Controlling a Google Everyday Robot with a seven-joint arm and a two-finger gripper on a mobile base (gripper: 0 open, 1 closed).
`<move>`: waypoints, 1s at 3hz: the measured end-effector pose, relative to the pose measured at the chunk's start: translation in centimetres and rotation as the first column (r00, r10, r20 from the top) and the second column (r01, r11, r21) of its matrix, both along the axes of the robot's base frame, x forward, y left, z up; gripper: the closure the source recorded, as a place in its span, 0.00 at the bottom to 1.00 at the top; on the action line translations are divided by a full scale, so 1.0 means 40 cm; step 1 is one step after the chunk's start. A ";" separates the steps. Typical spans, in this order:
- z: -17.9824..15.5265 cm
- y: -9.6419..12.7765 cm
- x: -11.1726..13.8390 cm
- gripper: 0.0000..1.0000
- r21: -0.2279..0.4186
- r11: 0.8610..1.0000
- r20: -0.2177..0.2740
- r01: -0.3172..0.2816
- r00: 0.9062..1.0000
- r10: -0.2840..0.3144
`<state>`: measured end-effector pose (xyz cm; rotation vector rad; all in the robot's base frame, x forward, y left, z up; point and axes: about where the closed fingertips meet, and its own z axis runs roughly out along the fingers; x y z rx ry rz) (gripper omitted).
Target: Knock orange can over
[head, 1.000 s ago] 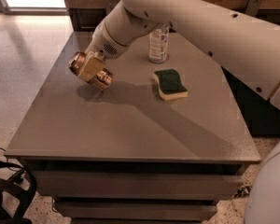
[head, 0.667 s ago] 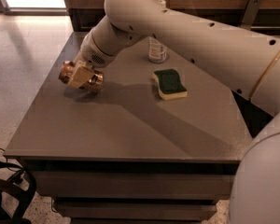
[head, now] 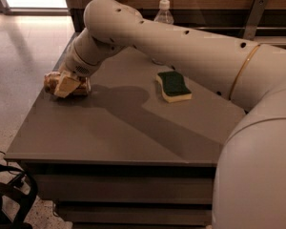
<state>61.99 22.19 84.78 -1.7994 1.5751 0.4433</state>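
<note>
Item count: one orange can (head: 81, 87), one green-and-yellow sponge (head: 174, 86), one clear water bottle (head: 164, 16), one table (head: 124, 132). The gripper (head: 64, 84) sits low on the tabletop just beside the left edge, against the can. It is pinching the can. The can's posture is unclear. The sponge lies mid-table, well apart. The bottle stands at the far edge. Open tabletop runs from the gripper to the front edge.

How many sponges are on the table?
1. The sponge lies near the middle of the table, beside the arm. The tool is low at the table's left edge in the picture. The arm may hide others.
</note>
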 end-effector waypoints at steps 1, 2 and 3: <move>-0.025 0.018 0.001 1.00 -0.043 0.999 -0.006 -0.001 1.000 0.001; -0.026 0.022 0.001 0.88 -0.052 0.999 -0.008 -0.001 1.000 0.001; -0.025 0.023 0.000 0.56 -0.052 0.999 -0.008 -0.002 1.000 0.002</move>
